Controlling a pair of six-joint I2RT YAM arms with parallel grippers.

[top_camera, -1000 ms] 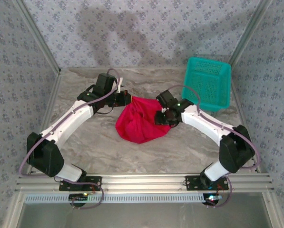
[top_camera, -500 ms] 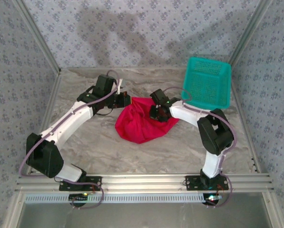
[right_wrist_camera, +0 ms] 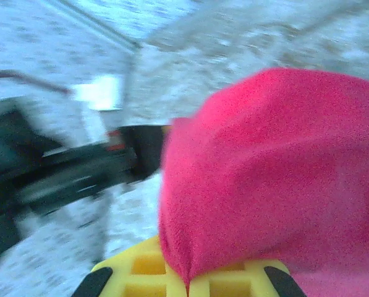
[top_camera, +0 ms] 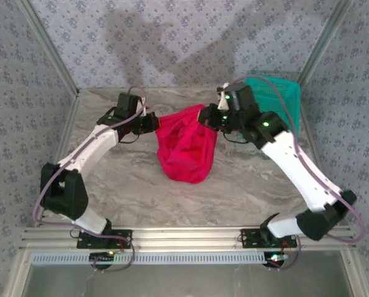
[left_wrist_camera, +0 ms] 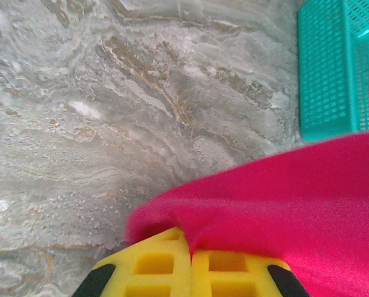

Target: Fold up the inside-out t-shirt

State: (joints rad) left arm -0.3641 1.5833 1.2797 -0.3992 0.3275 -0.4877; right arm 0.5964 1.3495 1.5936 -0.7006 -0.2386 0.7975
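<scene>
The inside-out t-shirt [top_camera: 185,145], bright red cloth, hangs bunched between my two grippers above the middle of the table, its lower end reaching the marble top. My left gripper [top_camera: 154,121] is shut on the shirt's left upper edge; in the left wrist view the yellow pads [left_wrist_camera: 172,263] pinch red cloth [left_wrist_camera: 283,204]. My right gripper [top_camera: 210,117] is shut on the right upper edge; in the right wrist view the cloth [right_wrist_camera: 277,179] is clamped between the pads [right_wrist_camera: 233,281] and drapes over them.
A teal mesh basket [top_camera: 284,102] stands at the back right, just behind my right arm, and its corner shows as the basket [left_wrist_camera: 339,62] in the left wrist view. Patterned walls enclose the marble table [top_camera: 110,185]. My left arm [right_wrist_camera: 60,179] appears blurred in the right wrist view.
My right gripper closed on the shirt and rose up and back toward the basket. The left gripper shifted slightly left and back. The shirt got lifted and stretched between them.
</scene>
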